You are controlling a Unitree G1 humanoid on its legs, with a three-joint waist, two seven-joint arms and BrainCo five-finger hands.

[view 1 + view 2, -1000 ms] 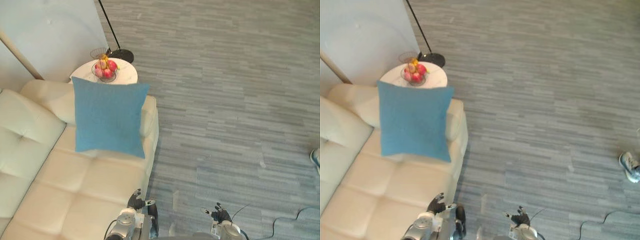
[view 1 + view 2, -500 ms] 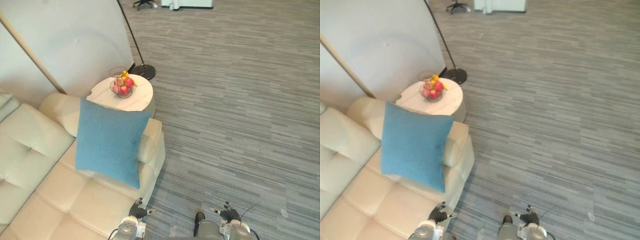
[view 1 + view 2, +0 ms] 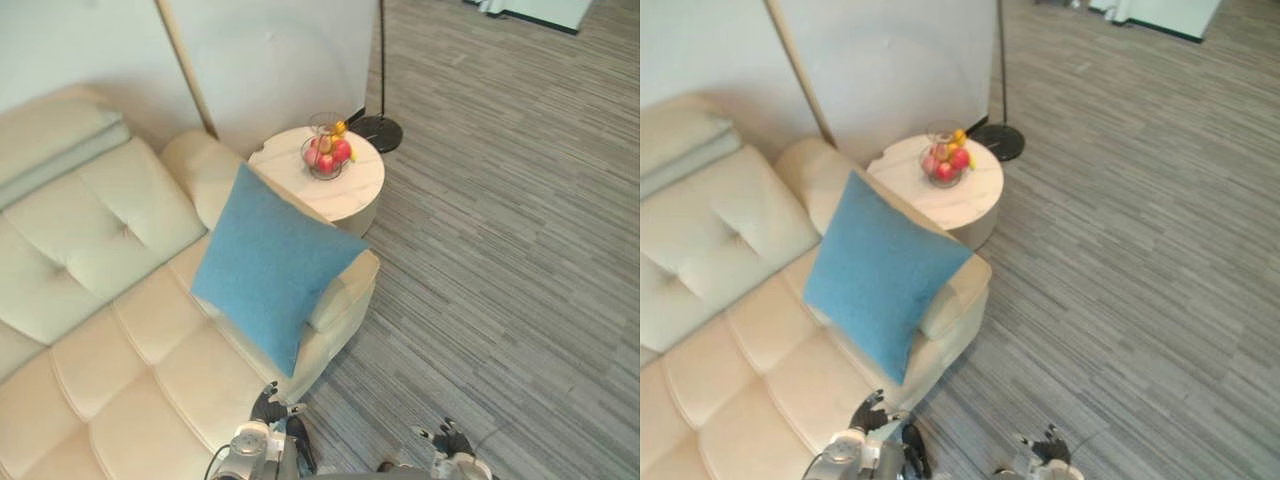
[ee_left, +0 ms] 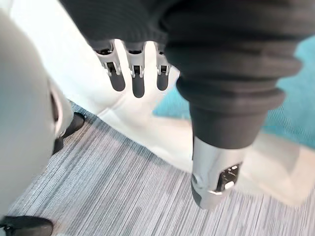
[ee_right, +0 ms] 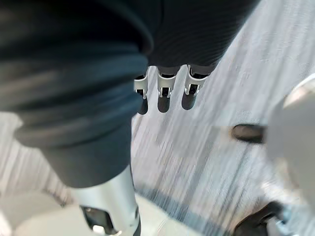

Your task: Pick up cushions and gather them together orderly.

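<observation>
A square blue cushion (image 3: 272, 265) leans upright against the padded arm of the cream sofa (image 3: 100, 330), at the sofa's end nearest the round side table. A corner of that blue cushion (image 4: 295, 105) shows past my left hand in the left wrist view. My left hand (image 3: 268, 408) hangs low by the sofa's front corner, fingers (image 4: 133, 81) straight and holding nothing. My right hand (image 3: 452, 441) hangs over the carpet at the bottom, fingers (image 5: 165, 91) straight and holding nothing. Both hands are well short of the cushion.
A round white side table (image 3: 320, 182) carries a wire bowl of fruit (image 3: 326, 157). A floor lamp's black base (image 3: 379, 131) stands behind it, by a pale wall panel (image 3: 280, 60). Grey striped carpet (image 3: 520, 260) spreads to the right.
The whole picture has swung: the camera turned left and the sofa's back and more of its seat have come into view. The cushion still rests on the sofa arm; both hands hang low.
</observation>
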